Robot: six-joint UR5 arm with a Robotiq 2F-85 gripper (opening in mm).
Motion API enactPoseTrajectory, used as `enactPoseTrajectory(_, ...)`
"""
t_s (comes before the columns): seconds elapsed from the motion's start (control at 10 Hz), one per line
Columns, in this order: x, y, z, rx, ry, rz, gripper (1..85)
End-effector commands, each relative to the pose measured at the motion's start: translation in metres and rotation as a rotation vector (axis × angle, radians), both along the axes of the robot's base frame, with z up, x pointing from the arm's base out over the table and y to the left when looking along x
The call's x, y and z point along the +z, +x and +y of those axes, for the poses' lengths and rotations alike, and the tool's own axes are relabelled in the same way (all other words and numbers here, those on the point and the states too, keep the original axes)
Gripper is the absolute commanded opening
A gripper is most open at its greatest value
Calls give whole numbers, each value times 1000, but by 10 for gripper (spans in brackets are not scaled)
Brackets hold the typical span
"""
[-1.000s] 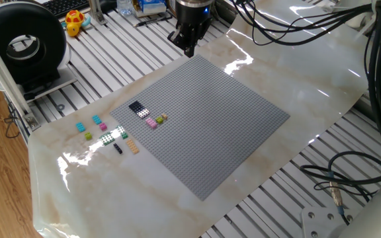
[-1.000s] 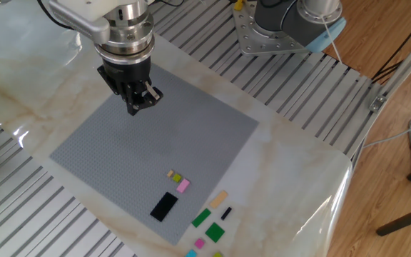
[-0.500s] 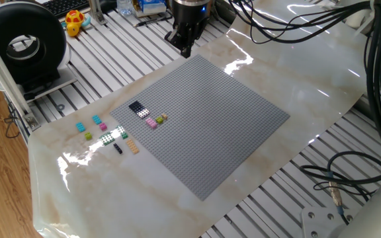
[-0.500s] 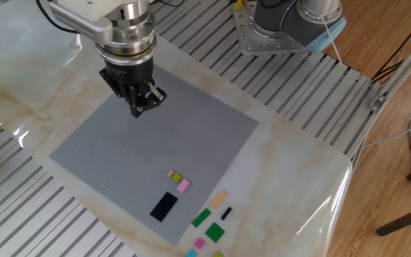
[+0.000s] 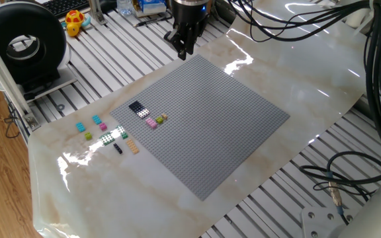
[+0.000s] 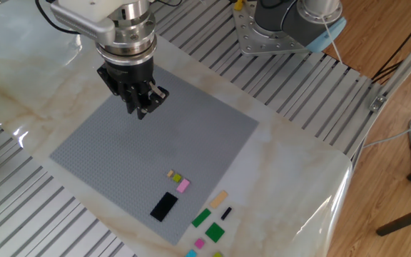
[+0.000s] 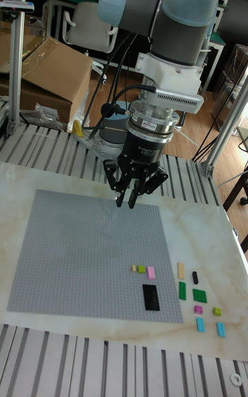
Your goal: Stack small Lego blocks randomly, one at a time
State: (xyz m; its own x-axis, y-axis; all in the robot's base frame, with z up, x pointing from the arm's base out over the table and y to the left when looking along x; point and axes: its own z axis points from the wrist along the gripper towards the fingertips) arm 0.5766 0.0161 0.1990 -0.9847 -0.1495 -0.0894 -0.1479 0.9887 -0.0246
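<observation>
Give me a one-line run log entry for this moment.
gripper: open, empty, above baseplate far edge | black brick, pink brick: on baseplate | stacking: not started

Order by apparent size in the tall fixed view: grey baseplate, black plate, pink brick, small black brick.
1. grey baseplate
2. black plate
3. pink brick
4. small black brick

You have twelve small Lego pieces in view, two per colour:
- two cyan bricks
- two pink bricks
- two lime bricks
- two green plates
- two tan pieces
- two black pieces, one large and one small

You have one grey baseplate.
</observation>
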Motion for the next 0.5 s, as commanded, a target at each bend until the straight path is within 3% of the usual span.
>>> enactPoseTrajectory(0.0,1,1,3,6,11,-3,297)
enactPoseTrajectory(0.4,0,0,6,1,26,3,297)
